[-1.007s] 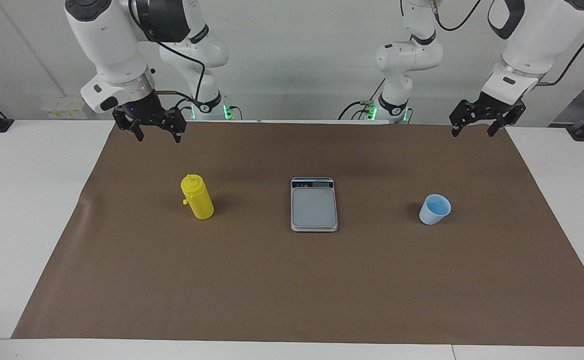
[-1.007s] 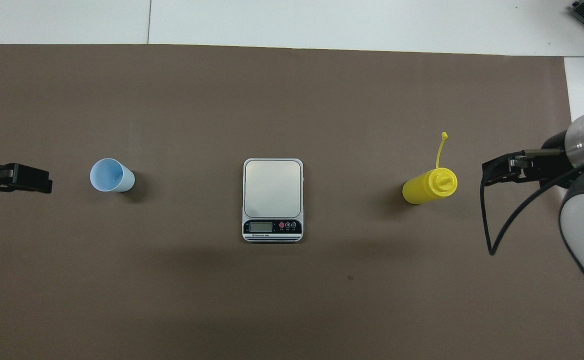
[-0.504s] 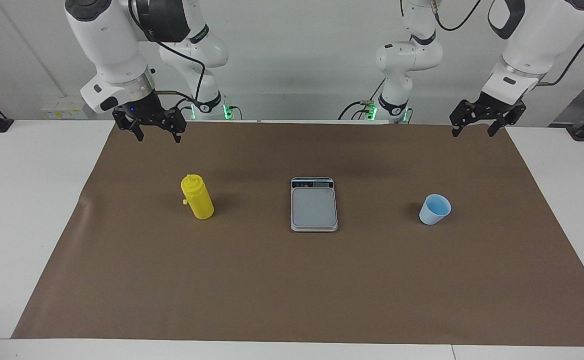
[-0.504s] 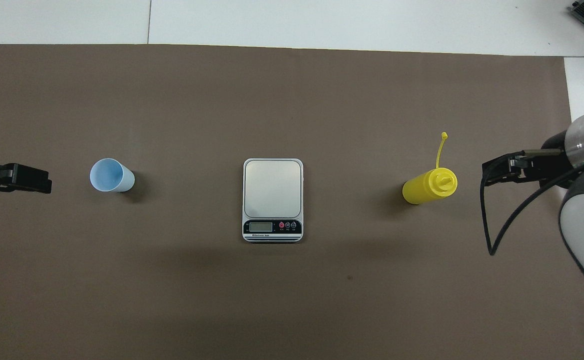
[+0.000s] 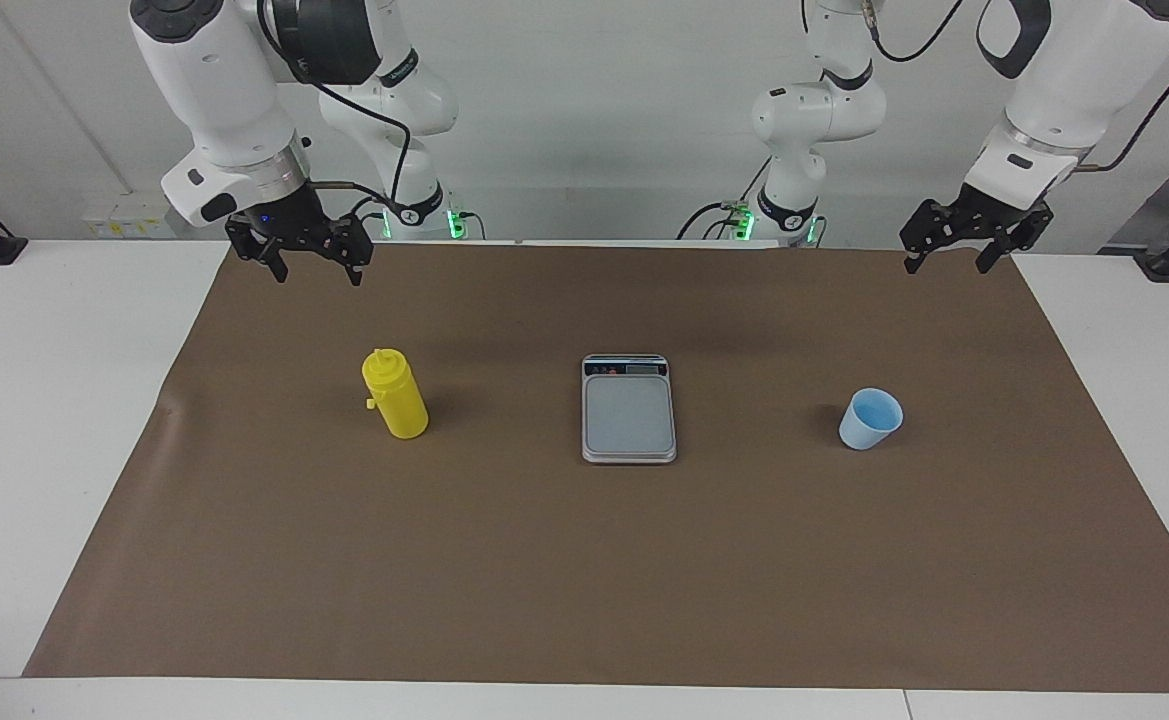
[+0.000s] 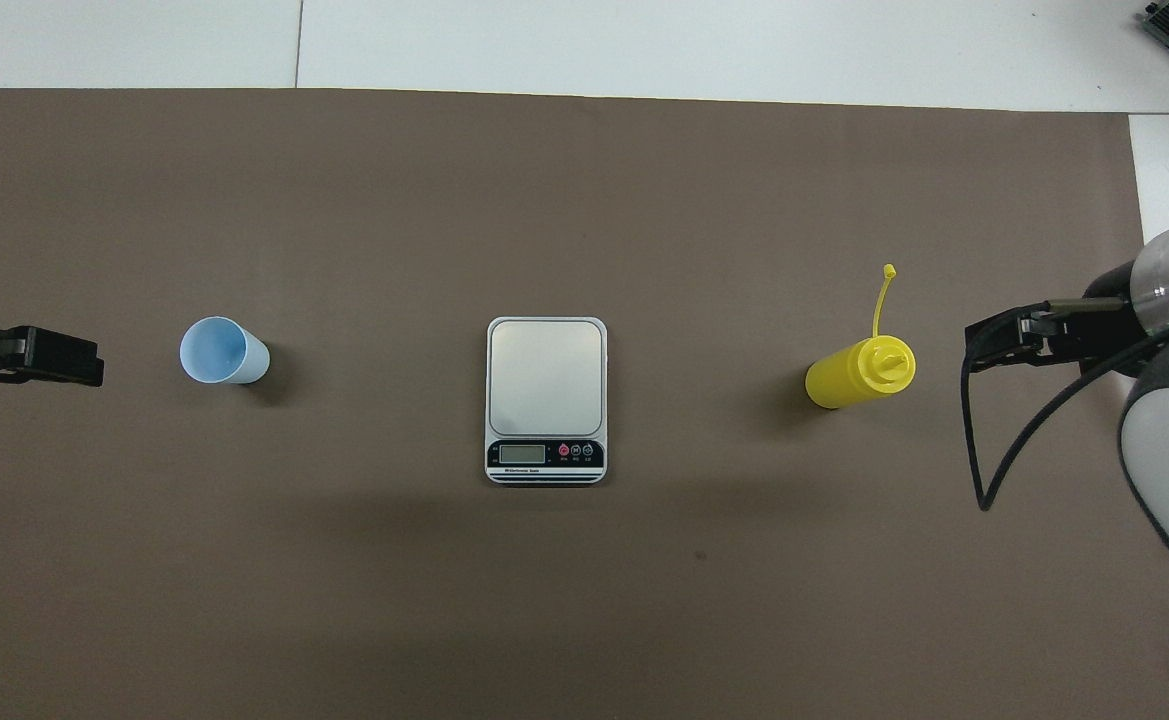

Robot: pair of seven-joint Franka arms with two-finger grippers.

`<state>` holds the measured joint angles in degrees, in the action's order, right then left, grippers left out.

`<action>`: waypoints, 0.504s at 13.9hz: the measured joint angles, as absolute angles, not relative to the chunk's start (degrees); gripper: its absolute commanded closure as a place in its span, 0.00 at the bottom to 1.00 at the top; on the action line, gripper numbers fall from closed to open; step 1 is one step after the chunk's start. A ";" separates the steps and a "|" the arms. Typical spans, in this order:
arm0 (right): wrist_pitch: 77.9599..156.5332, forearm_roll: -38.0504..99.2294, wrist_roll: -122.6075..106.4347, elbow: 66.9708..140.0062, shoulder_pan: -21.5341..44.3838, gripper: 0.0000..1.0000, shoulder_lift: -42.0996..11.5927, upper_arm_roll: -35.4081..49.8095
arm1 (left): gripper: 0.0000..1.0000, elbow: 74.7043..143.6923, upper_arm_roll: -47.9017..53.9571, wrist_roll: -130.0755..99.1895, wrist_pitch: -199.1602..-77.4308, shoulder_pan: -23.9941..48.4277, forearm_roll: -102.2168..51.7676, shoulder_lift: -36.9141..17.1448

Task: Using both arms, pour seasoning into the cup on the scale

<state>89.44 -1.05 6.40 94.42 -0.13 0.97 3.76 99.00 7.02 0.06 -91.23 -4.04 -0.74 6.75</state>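
The yellow seasoning bottle stands upright on the brown mat toward the right arm's end; it also shows in the overhead view, its cap strap sticking out. The silver-grey scale lies at the mat's middle, its plate bare. The light-blue cup stands on the mat toward the left arm's end, apart from the scale. My right gripper hangs open and empty, raised over the mat's right side, near the bottle. My left gripper hangs open and empty over the mat's left end, near the cup.
A brown mat covers most of the white table. A black cable loops down from the right arm's wrist. Bare mat lies between the bottle, the scale and the cup.
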 measured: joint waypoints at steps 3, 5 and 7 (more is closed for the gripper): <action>89.44 -1.05 6.40 94.42 -0.13 0.00 0.97 3.76 | 0.00 99.08 7.08 0.16 -91.58 -4.04 -0.74 6.75; 89.44 -1.05 6.40 94.42 -0.13 0.00 0.97 3.76 | 0.00 99.26 6.97 0.20 -92.09 -4.05 -0.74 6.70; 89.44 -1.05 6.40 94.42 -0.13 0.00 0.97 3.76 | 0.00 99.15 6.78 0.23 -92.81 -4.07 -0.74 6.46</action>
<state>89.44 -1.05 6.40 94.42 -0.13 0.97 3.76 99.15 6.78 0.23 -92.81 -4.07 -0.74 6.46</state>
